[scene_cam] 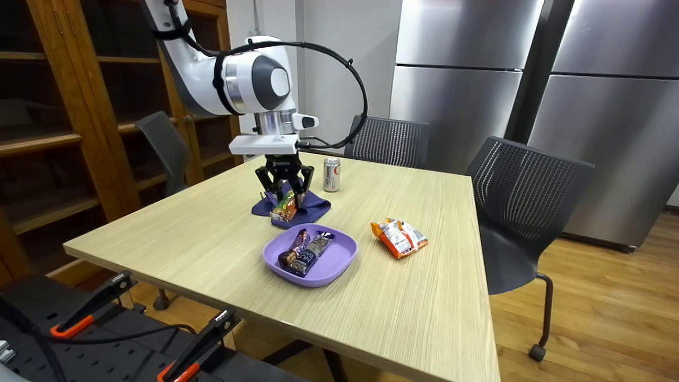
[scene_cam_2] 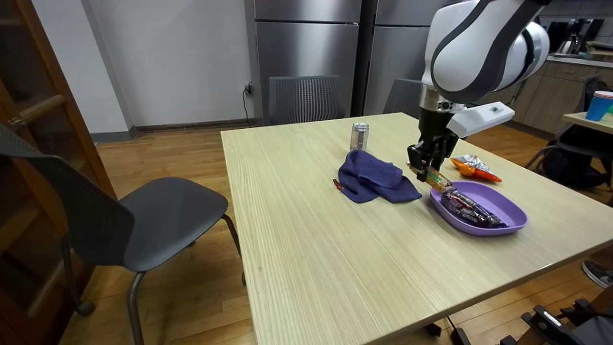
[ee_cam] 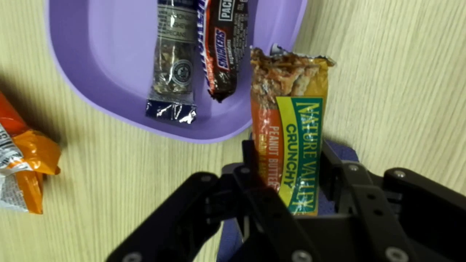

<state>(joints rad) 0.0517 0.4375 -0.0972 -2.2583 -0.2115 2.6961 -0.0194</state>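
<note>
From wrist view alone, legible granola bar [ee_cam: 287,153]

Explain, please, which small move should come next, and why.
I'd probably ease the granola bar over the purple plate: the jaws grip it, a Snickers and a nut bar lie there, and the wrist view shows it only partly overlapping the plate.

Narrow gap between plate [scene_cam: 341,250] and orange packet [scene_cam: 400,237] — obstacle: soda can [scene_cam: 331,175] near cloth [scene_cam: 316,207]

In an exterior view, the arm [scene_cam: 204,89] slants down from eleven o'clock. Gripper [scene_cam: 289,199] points to six o'clock, partly closed and gripping.
</note>
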